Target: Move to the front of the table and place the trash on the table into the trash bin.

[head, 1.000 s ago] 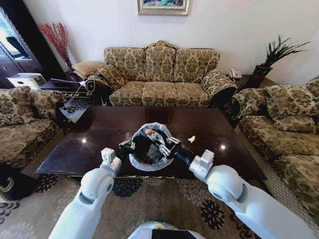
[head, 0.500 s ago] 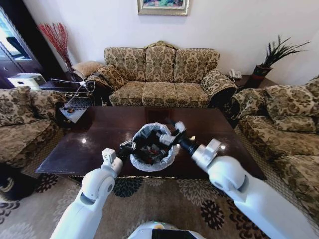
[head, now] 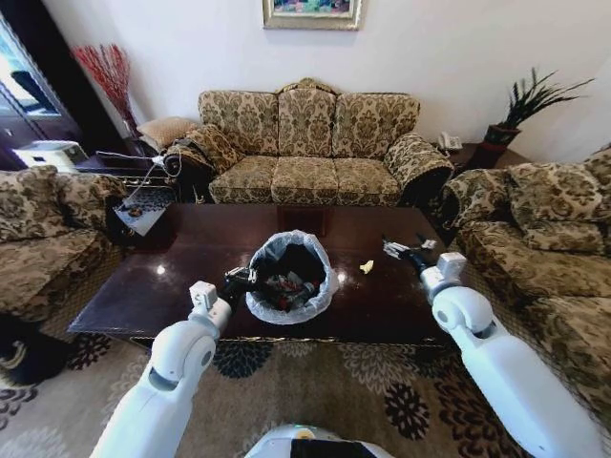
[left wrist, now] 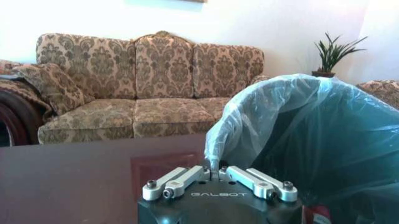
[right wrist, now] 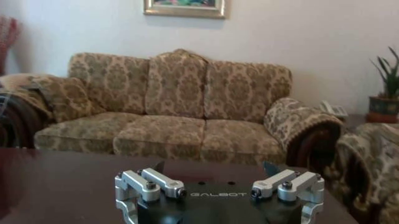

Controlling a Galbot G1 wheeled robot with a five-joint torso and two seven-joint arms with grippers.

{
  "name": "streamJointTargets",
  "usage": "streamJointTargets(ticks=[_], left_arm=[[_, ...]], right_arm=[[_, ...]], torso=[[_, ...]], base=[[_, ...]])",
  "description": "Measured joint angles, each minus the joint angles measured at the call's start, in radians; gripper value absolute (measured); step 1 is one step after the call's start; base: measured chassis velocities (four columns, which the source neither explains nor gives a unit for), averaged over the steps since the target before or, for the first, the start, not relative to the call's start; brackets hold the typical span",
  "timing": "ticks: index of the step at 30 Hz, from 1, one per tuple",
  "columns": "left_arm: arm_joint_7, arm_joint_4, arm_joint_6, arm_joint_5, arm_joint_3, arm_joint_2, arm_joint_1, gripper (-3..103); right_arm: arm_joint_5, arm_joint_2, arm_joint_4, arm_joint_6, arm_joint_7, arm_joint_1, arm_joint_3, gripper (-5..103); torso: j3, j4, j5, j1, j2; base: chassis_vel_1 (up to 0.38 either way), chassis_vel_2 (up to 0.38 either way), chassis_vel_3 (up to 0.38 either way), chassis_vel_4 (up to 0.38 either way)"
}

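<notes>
Patterned sofas ring the table [head: 172, 277], whose dark glossy top carries the trash bin [head: 287, 277] near its front edge, at about twelve o'clock from us. We see our left gripper [head: 239, 280] at the bin's nine o'clock side, fingers pressed together on the ruffled liner at the rim (the left wrist view shows the plastic pinched between them [left wrist: 215, 169]). Several pieces of trash already lie inside the bin, one with a red label; its lettering is too small for us to read.

Our right gripper [head: 401, 250] hangs above the table at roughly two o'clock, fingers spread apart and holding nothing. One yellowish scrap [head: 367, 266] remains on the wood, between the bin and that gripper. It lies at about eight o'clock from the right gripper, just beside it, and well apart from the left one. So we judge the right arm the nearer for it. The scrap is too small for us to tell a long axis.

Legible writing: "GALBOT" on both gripper bodies in the wrist views.
</notes>
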Motion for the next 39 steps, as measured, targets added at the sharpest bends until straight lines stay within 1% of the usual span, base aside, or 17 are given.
streamJointTargets(ticks=[3, 10, 19, 39], left_arm=[[0.001, -0.001, -0.002, 0.0, -0.001, 0.003, 0.0, 1], [0.001, -0.002, -0.004, -0.002, -0.002, 0.005, 0.001, 1], [0.002, 0.005, -0.006, -0.004, 0.002, 0.002, -0.006, 1], [0.004, 0.007, -0.01, -0.004, 0.003, -0.001, -0.005, 1]], right_arm=[[-0.018, 0.018, -0.019, 0.005, -0.001, -0.011, 0.006, 100], [-0.035, 0.031, -0.024, 0.005, -0.005, -0.02, 0.004, 100], [-0.042, 0.013, -0.048, -0.005, -0.018, 0.002, -0.011, 100], [-0.05, 0.028, -0.081, -0.002, -0.028, 0.005, -0.034, 100]], torso=[[0.0, 0.0, 0.0001, 0.0, 0.0], [0.0, 0.0, 0.0001, 0.0, 0.0], [0.0, 0.0, 0.0001, 0.001, 0.0], [0.0, 0.0, 0.0, 0.0, 0.0]], base=[[-0.037, 0.029, 0.036, -0.031], [-0.101, 0.087, 0.093, -0.097], [-0.137, 0.133, 0.124, -0.131], [-0.083, 0.076, 0.081, -0.079]])
